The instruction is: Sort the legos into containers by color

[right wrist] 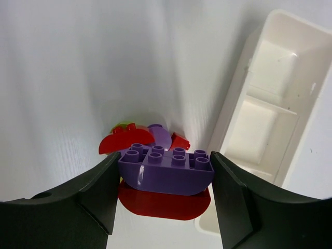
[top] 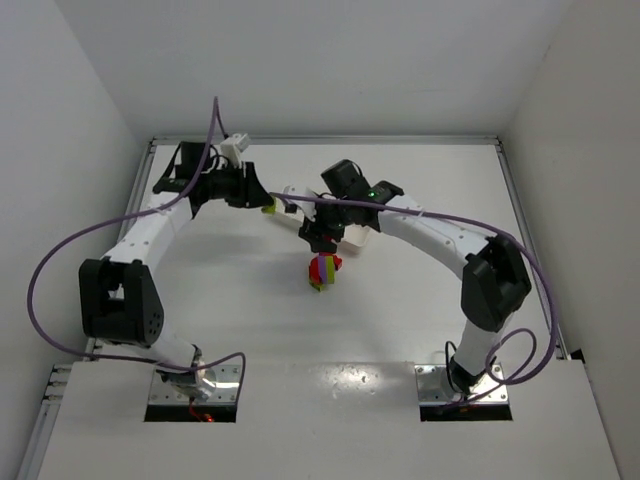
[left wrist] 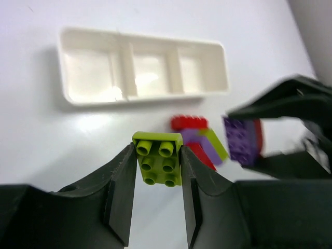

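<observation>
In the overhead view the arms cover most of the white tray [top: 358, 237], and we make out only its two ends, one on each side of the right gripper [top: 318, 241]. The left wrist view shows it whole: long, shallow, three square compartments inside a raised rim, lying beyond the loose legos [left wrist: 199, 137]. That heap is blurred; we can tell red, purple and yellow-green pieces touching, not how many. The left gripper [left wrist: 158, 174] is clamped on a yellow-green brick [left wrist: 158, 158], studs up, a finger on each side. The right gripper's fingers stand partly apart, gripping a purple brick [right wrist: 166, 170] by its ends; a red piece [right wrist: 162, 205] shows beneath it, whether attached we cannot tell
</observation>
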